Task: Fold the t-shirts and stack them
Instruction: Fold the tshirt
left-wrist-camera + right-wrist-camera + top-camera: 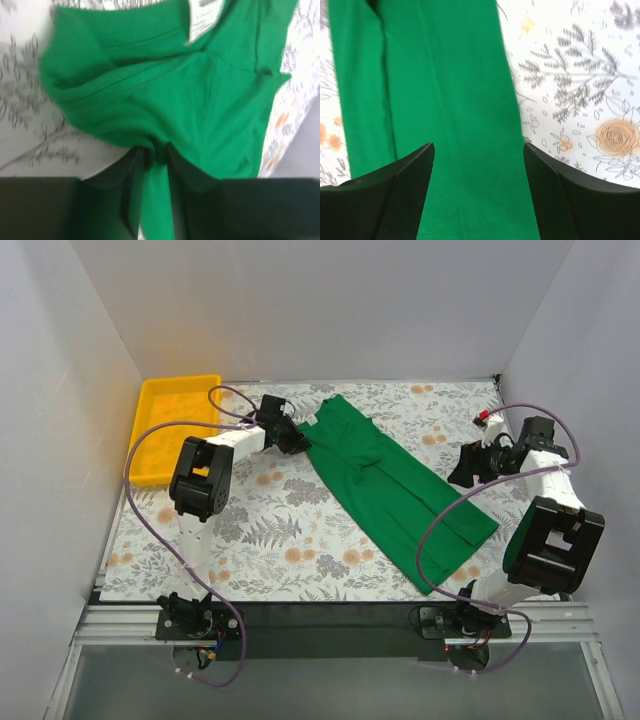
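The green t-shirt (385, 480) lies as a long folded strip running diagonally from back centre to front right on the floral cloth. My left gripper (296, 439) is at its back left end, shut on a pinch of the green fabric (156, 150); a white label (205, 17) shows near the collar. My right gripper (468, 472) hovers by the strip's right edge, wide open and empty. In the right wrist view the shirt (445, 100) lies flat between and below my fingers (405, 185).
A yellow plastic tray (172, 425) stands at the back left corner. White walls close in the left, back and right. The floral tablecloth (290, 530) covers the table, and purple cables loop over both arms.
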